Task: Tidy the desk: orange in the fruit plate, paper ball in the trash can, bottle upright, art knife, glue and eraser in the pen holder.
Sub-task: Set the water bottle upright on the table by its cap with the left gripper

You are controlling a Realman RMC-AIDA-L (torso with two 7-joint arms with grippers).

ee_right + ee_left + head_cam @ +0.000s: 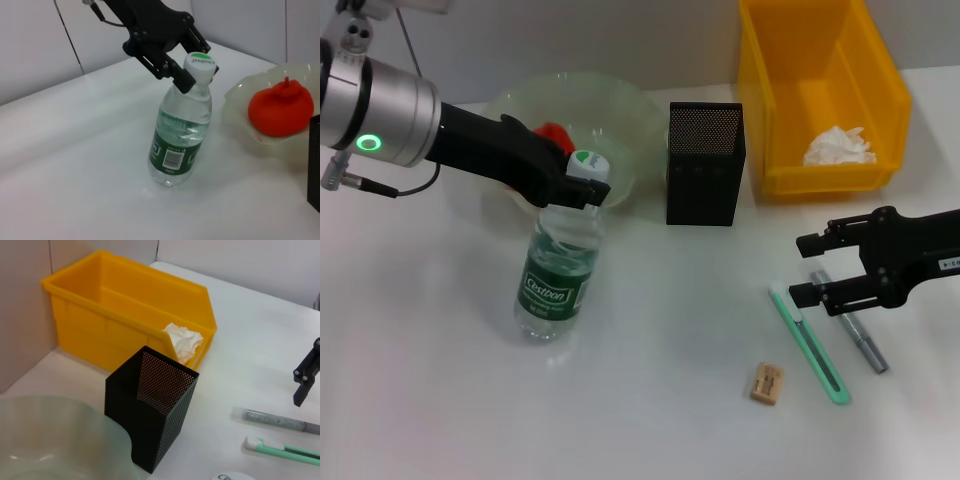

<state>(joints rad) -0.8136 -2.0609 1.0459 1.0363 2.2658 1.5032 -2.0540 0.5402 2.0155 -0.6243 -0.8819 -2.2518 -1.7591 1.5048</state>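
Note:
The clear water bottle [556,285] with a green label is held tilted, and my left gripper [584,182] is shut on its white-green cap [199,64]. The orange [280,110] lies in the pale fruit plate [630,110]. A white paper ball [838,147] sits in the yellow trash can [756,90]. To the right, my right gripper [805,268] hovers open just above the green art knife [810,345] and the grey glue [852,327]. The tan eraser [767,383] lies near the front. The black mesh pen holder [705,165] stands at the middle.
The pen holder [150,410] stands between the fruit plate [50,440] and the trash can [100,305]. Art knife [285,449] and glue [275,419] lie side by side. White table stretches left of and in front of the bottle.

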